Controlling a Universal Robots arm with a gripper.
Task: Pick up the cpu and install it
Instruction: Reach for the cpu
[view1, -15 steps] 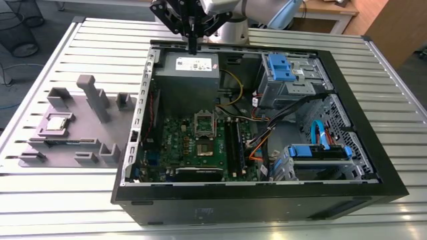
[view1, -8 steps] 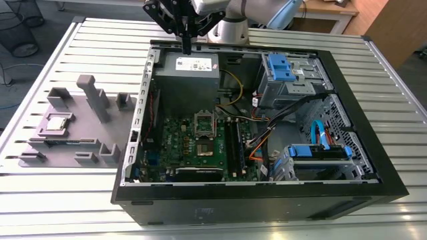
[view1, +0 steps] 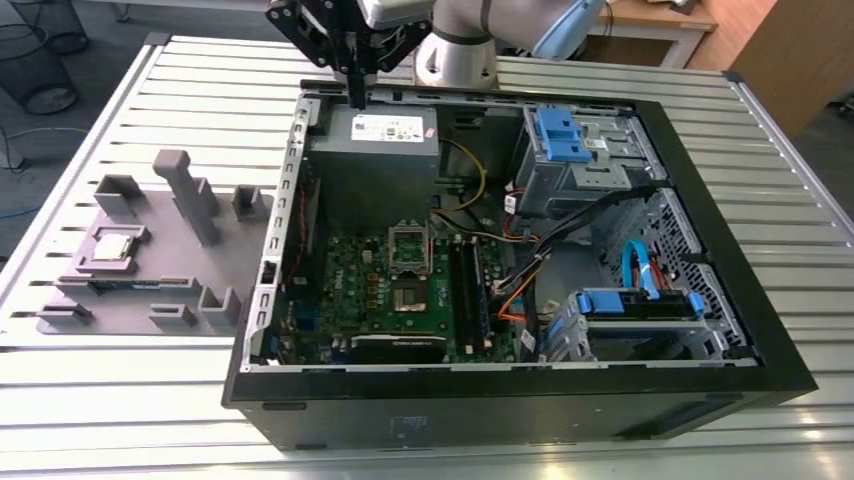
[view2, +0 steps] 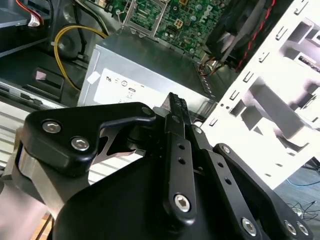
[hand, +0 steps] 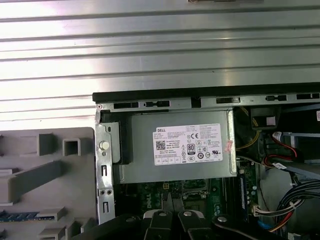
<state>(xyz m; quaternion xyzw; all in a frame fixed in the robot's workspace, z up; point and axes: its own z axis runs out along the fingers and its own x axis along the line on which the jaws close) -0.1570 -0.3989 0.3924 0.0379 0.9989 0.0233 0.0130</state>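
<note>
**Access.** The open computer case (view1: 534, 405) lies on its side on the slatted table (view1: 174, 90), so entry is from above.

**Inside the case.**
- The gripper (view1: 358, 98), fingers closed together, hangs over the power supply (view1: 380, 130) at the far wall, with clear air around it.
- The motherboard (view1: 400, 290) is open from above. The case's side wall (view1: 284, 230) bounds it on the exterior view's left, and the cable bundle (view1: 574, 222) bounds it on the right.
- The blue drive cage (view1: 574, 140) blocks the far right corner.

**Outside the case.**
- On the exterior view's left, the grey fixture (view1: 174, 270) holds the cpu (view1: 114, 247) in an open-topped recess.
- A tall post (view1: 187, 195) rises near the recess, on the side toward the case.
- Bare slats lie far of the fixture.
</note>
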